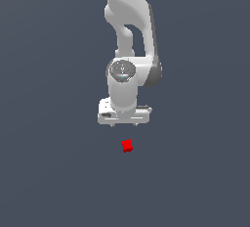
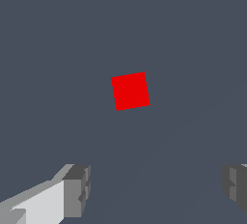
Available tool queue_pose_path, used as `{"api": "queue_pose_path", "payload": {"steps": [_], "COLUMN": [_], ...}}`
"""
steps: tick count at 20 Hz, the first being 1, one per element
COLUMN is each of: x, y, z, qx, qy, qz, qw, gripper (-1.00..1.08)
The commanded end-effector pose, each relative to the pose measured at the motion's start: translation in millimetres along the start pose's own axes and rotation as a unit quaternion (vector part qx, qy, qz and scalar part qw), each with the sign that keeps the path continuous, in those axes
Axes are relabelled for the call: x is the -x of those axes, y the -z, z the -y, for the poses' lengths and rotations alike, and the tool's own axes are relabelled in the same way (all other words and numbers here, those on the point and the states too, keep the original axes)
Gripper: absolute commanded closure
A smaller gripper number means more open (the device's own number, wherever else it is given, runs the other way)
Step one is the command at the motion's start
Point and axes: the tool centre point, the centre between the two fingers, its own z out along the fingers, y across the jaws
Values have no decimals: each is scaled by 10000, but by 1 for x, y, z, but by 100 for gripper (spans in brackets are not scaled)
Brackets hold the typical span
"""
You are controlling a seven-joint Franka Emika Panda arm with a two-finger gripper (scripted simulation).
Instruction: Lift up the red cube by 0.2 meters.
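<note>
A small bright red cube sits alone on a plain dark grey floor, nearest the exterior camera. Just behind and above it hangs the white gripper of a robot arm, not touching the cube. In the wrist view, the two grey fingertips stand wide apart, with nothing between them, and the cube lies on the floor beyond them.

White Franka arm, smooth rounded links, dark grey bands at the joints. Round grey cap with a glossy disc on the wrist joint. Wide, flat white hand block. Fingers blocky, white bodies with grey ridged pads.
</note>
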Motion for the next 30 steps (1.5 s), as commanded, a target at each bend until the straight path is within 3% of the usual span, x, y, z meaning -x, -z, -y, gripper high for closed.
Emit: {"api": "queue_pose_path", "payload": {"steps": [1, 12, 23, 24, 30], "x": [-10, -46, -56, -56, -56], "y": [-18, -81, -98, -98, -98], "z": [1, 8, 11, 11, 11], "qx": [2, 21, 28, 28, 28], "qy": [149, 680, 831, 831, 831], "qz": [14, 59, 72, 72, 72], "qw": [9999, 9977, 9965, 9965, 9965], "gripper": [-92, -92, -92, 108, 108]}}
